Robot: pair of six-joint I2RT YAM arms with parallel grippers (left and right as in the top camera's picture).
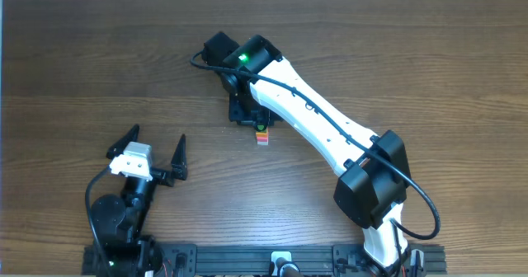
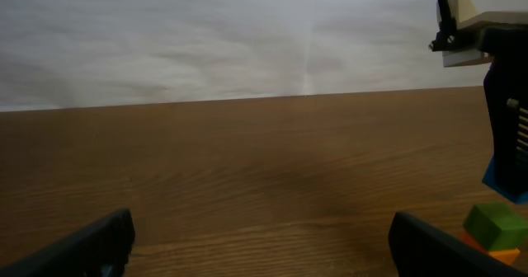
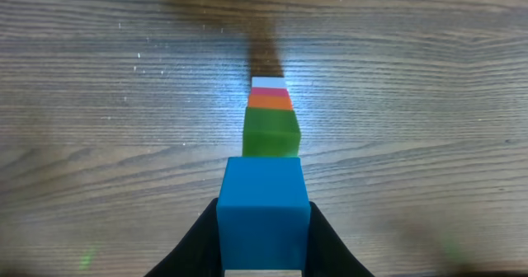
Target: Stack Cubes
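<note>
Hanging in the right pincer (image 3: 264,229), the blue cube (image 3: 263,207) is gripped on its two sides by the black fingers, which are closed against it. It sits directly over a stack of cubes (image 1: 262,136) near the middle of the worktop (image 1: 412,63). Whether the blue cube already rests on the stack or hangs just above it cannot be told. The stack's top cube is green (image 3: 271,131). Below it come an orange cube (image 3: 270,101), a red one (image 3: 270,91) and a white one (image 3: 270,82) at the bottom. From the left wrist view, the green cube and the orange one beneath it stand just under the blue cube's corner. The right arm (image 1: 318,120) reaches from the near right edge diagonally across to the stack. Well apart from the stack, at the near left, the left pincer (image 1: 157,134) is spread wide and holds nothing, with bare wood between its fingers.
</note>
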